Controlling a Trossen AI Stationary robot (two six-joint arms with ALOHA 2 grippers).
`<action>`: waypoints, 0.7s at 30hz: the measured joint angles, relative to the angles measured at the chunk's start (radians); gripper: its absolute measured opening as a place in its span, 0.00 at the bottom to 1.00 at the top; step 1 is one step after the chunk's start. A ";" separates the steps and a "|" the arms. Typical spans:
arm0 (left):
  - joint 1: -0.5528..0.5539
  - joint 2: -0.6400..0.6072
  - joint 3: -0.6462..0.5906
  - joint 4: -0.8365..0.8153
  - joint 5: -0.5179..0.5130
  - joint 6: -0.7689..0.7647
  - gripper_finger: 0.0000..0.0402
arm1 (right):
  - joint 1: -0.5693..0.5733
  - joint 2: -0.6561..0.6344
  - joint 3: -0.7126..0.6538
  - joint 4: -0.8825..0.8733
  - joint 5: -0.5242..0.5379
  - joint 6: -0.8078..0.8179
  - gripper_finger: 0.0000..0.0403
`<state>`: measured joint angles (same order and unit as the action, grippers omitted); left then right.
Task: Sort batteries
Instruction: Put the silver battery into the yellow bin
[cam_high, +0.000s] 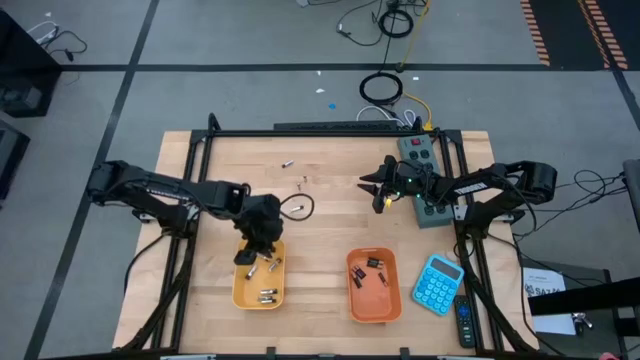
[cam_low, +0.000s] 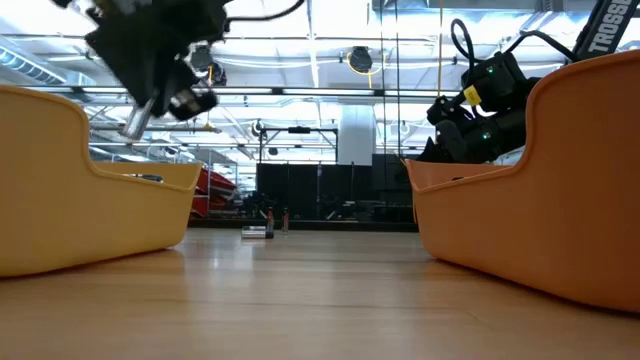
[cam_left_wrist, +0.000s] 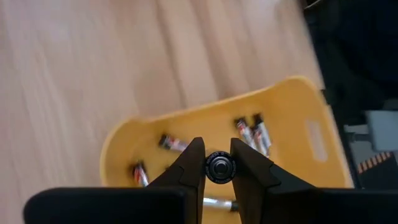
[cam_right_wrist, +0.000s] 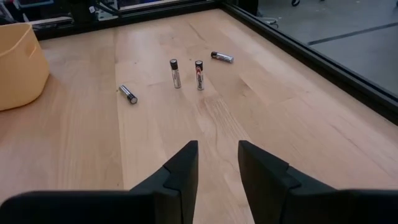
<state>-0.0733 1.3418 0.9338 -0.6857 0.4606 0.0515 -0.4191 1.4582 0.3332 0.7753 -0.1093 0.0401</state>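
My left gripper hangs over the yellow tray and is shut on a silvery battery. Several more batteries lie on that tray's floor. The orange tray holds dark batteries. My right gripper is open, low over bare wood near the table's middle. Ahead of it, several loose batteries stand or lie on the wood. My left gripper pinches one battery between its two fingers, coming from above and pointing down. The wrist view shows the battery's round end between the fingertips. In the low view the battery sticks out below the fingers, tilted and lifted clear above the yellow tray.
A blue calculator lies right of the orange tray, with a grey-green power strip at the far right. A black cable loop sticks out in the air from the left gripper. Open wood stretches between the trays and the far edge.
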 joint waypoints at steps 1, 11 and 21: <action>-0.008 0.000 -0.010 -0.004 -0.013 -0.019 0.14 | 0.000 0.000 0.000 0.000 0.000 0.001 0.26; -0.041 0.015 -0.140 -0.033 -0.099 -0.149 0.14 | -0.003 0.000 0.000 0.000 0.000 0.031 0.26; -0.085 0.055 -0.169 -0.014 -0.298 -0.214 0.20 | 0.024 0.000 0.000 0.022 0.009 0.118 0.26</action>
<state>-0.1583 1.3966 0.7647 -0.7001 0.1627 -0.1626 -0.3952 1.4582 0.3336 0.7975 -0.0998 0.1583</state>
